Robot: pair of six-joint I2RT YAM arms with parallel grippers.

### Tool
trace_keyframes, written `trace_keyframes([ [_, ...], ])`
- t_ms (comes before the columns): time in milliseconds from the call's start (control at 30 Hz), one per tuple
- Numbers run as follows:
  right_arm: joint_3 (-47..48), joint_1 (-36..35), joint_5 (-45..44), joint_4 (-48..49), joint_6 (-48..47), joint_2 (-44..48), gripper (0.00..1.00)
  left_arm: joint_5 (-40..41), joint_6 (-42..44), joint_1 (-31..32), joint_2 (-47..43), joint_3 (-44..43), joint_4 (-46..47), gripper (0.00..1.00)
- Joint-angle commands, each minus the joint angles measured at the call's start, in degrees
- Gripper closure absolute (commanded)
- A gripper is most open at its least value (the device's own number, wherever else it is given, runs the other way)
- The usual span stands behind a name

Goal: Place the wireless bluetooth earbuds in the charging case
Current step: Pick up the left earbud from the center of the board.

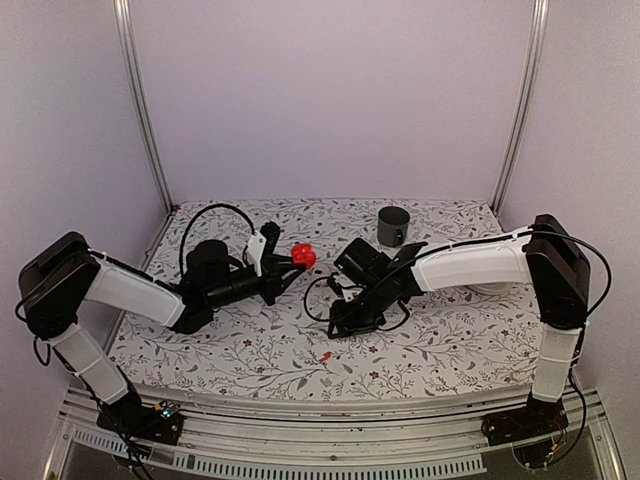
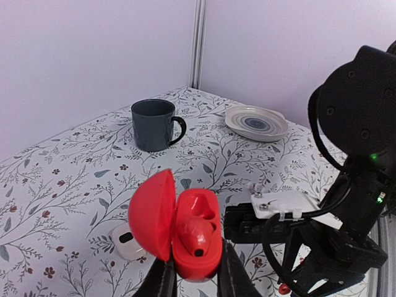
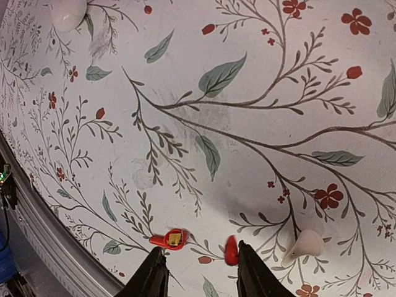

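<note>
My left gripper (image 2: 195, 272) is shut on the base of a red charging case (image 2: 197, 238), which it holds up above the table. The case's lid (image 2: 151, 213) stands open to the left and one red earbud (image 2: 197, 234) sits in a hollow. From above, the case (image 1: 303, 256) is left of centre. My right gripper (image 3: 198, 266) hangs open low over the table. A red earbud (image 3: 168, 239) with a gold contact lies just off its left fingertip. A small blurred red piece (image 3: 231, 250) sits against the inner side of the right fingertip.
A small cream-white rounded case (image 2: 127, 241) with a dark hollow lies on the cloth below the red lid. A white earbud (image 3: 306, 244) lies right of my right fingers. A grey mug (image 2: 153, 124) and a striped saucer (image 2: 255, 122) stand at the back. The table's metal edge (image 3: 37, 223) is close.
</note>
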State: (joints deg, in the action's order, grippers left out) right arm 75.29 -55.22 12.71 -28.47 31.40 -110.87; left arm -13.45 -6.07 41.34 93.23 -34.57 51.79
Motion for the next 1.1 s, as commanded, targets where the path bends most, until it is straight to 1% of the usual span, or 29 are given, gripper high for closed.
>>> trace_keyframes([
  [0, 2.83, -1.79, -3.81, -4.1, -1.32, -2.67, 0.62, 0.57, -0.18, -0.96, -1.97, 1.23, 0.5, 1.0],
  [100, 3.01, -2.97, -3.15, -2.86, -1.92, -2.48, 0.61, 1.18, -0.3, -1.16, -2.27, 1.7, 0.15, 1.0],
  [167, 3.02, -3.4, -2.51, -2.33, -2.04, -2.51, 0.58, 1.72, -1.03, -1.41, -2.86, 2.44, 0.19, 1.0],
  [267, 3.08, -3.51, -3.74, -2.79, -1.9, -2.48, 0.58, 2.01, -1.82, -1.82, -3.68, 4.03, 0.84, 1.0],
  [433, 3.92, -3.83, -3.43, -3.49, -2.13, -3.2, 0.66, 2.32, -2.2, -2.07, -4.53, 5.12, 0.75, 1.0],
  [733, 5.36, -5.7, -2.91, -3.84, -2.72, -5.49, 0.68, 2.44, -2.11, -2.41, -4.55, 4.51, 0.51, 1.0],
  [1067, 7.76, -6.49, -4.42, -6.33, -2.9, -7.7, 0.68, 2.43, -1.93, -2.7, -4.85, 4.41, 0.07, 1.0],
])
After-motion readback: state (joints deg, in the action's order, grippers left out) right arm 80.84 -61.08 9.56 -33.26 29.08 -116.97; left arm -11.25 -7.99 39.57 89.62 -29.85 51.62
